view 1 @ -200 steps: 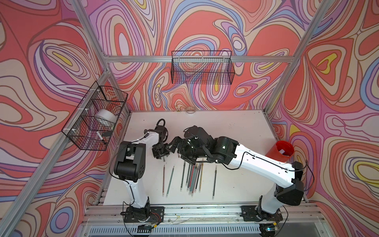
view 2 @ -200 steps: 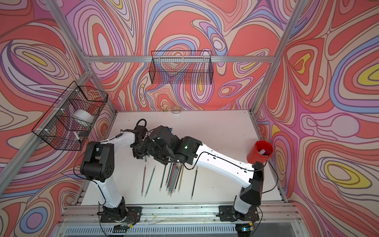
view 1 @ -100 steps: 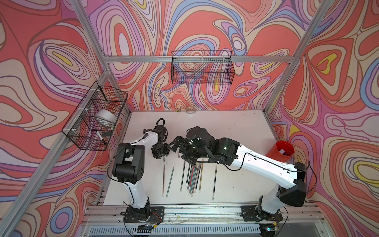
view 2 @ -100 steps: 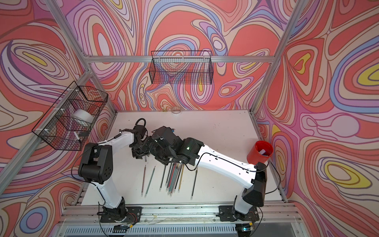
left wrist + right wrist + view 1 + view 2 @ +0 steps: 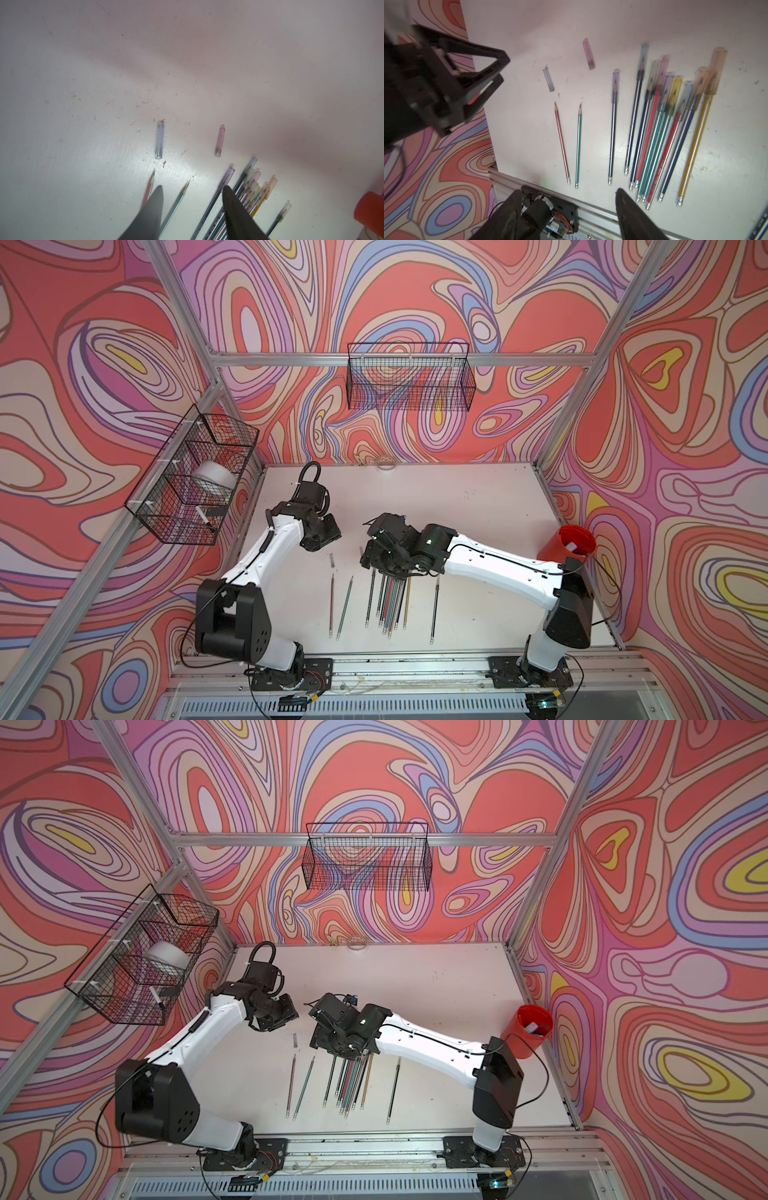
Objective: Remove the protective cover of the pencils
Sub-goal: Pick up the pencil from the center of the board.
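Several pencils [image 5: 660, 128] lie side by side on the white table, most of them with a translucent protective cover [image 5: 615, 85] over the tip. A red pencil [image 5: 561, 141] and a green pencil [image 5: 579, 143] lie bare. Beyond their tips lie two loose covers, one bluish [image 5: 159, 142] and one pink [image 5: 219, 142]. My left gripper [image 5: 192, 189] hovers open and empty above the bare pencils' tips. My right gripper [image 5: 566, 190] is open and empty too, held over the pencils' capped ends [image 5: 388, 572]. In both top views the two grippers are apart, left [image 5: 328, 531] and right [image 5: 372, 558].
A red cup [image 5: 569, 547] with something pale inside stands at the table's right edge. Wire baskets hang on the back wall [image 5: 409, 381] and the left wall [image 5: 191, 485]. An aluminium rail [image 5: 591, 214] borders the table's front edge.
The two grippers, far apart in height a second ago, are now nearer level. The left has risen and the right has come down over the pencil bunch.
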`<state>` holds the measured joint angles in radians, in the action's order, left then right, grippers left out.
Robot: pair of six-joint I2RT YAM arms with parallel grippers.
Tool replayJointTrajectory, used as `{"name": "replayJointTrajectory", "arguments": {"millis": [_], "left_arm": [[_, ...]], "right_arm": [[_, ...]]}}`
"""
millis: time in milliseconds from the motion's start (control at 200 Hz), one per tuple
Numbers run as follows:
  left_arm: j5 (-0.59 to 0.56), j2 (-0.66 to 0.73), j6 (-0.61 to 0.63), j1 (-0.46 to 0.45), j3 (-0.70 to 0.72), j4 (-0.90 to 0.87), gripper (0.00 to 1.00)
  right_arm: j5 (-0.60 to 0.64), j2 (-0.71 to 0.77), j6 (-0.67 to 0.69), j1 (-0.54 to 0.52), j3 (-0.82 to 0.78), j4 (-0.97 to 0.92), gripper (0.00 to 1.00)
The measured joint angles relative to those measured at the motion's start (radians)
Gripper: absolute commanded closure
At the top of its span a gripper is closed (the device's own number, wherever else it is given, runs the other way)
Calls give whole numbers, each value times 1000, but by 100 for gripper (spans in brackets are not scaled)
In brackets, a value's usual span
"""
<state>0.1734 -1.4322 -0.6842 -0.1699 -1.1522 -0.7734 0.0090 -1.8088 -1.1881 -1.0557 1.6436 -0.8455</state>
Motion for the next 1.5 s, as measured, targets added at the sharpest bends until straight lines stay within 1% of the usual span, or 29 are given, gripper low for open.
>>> {"name": "replayJointTrajectory", "arguments": {"millis": [125,200,305,421,501,596,751,856,966,1112,1287,1502], "left_arm": [[58,129,-75,-2,114,88,45],[92,182,-124,-2,192,151,43],[130,192,-168,-2,241,191,46],[158,184,-192,-2,241,218,44],[163,199,-200,-2,241,220,40],[154,240,-200,-2,238,203,40],[129,299,-200,-2,215,156,41],[124,306,-200,-2,214,144,41],[110,309,-204,-2,216,134,41],[89,324,-215,-2,229,132,42],[64,366,-232,-2,260,127,38],[15,426,-249,5,288,123,38]], "right_arm": [[24,-145,46,-10,142,-103,41],[32,-214,63,-23,212,-168,43],[54,-286,73,-48,298,-245,47],[72,-330,74,-74,349,-295,54],[73,-344,72,-85,351,-312,56],[73,-364,68,-88,349,-322,57],[74,-376,65,-87,317,-322,57],[81,-378,65,-87,307,-320,58],[85,-382,69,-87,296,-310,62],[87,-419,80,-87,298,-303,63],[87,-478,93,-86,297,-294,63],[88,-487,104,-84,296,-281,63]]}}
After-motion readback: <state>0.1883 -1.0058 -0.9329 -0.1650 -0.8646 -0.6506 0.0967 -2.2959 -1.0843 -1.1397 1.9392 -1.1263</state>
